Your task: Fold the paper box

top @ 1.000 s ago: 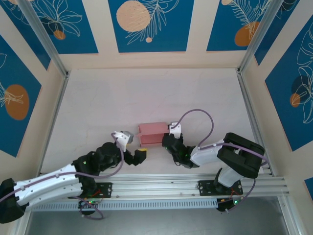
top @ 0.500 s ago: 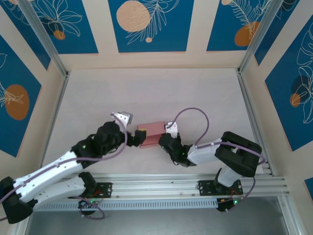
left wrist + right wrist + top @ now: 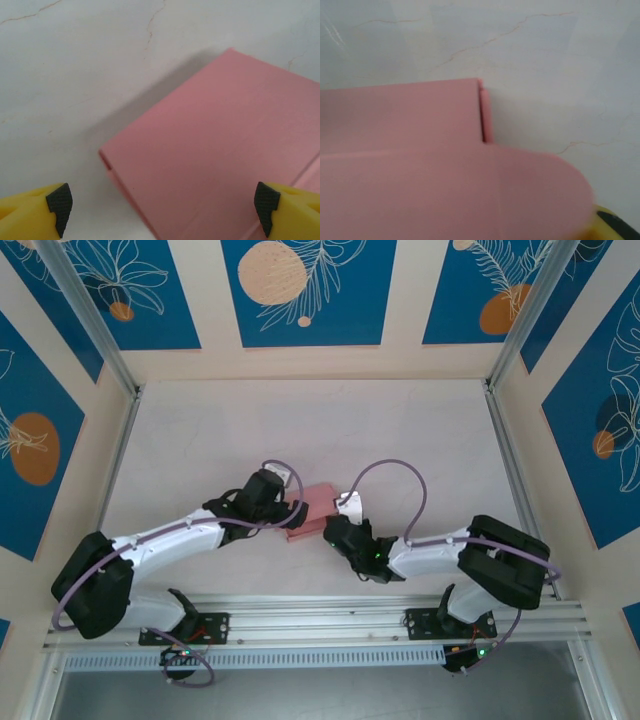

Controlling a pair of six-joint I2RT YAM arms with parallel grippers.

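Left fingers (image 3: 59, 200) have swung in, wide astride the left-right paper box (image 3: 316, 502); right fingers (image 3: 616, 223) unclear.

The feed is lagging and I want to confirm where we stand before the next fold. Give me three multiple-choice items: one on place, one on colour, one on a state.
1. Where does the paper box lie?
A) against the back wall
B) between the left gripper and the right gripper
C) on the near rail

2. What colour is the paper box?
A) white
B) blue
C) pink

3. How is the left gripper set?
A) open, over the box
B) shut on the box
C) shut, away from the box

Answers:
1 B: the top view shows a gripper on either side of it.
2 C: it is pink in every view.
3 A: the left wrist view shows its yellow fingers wide apart above the box.
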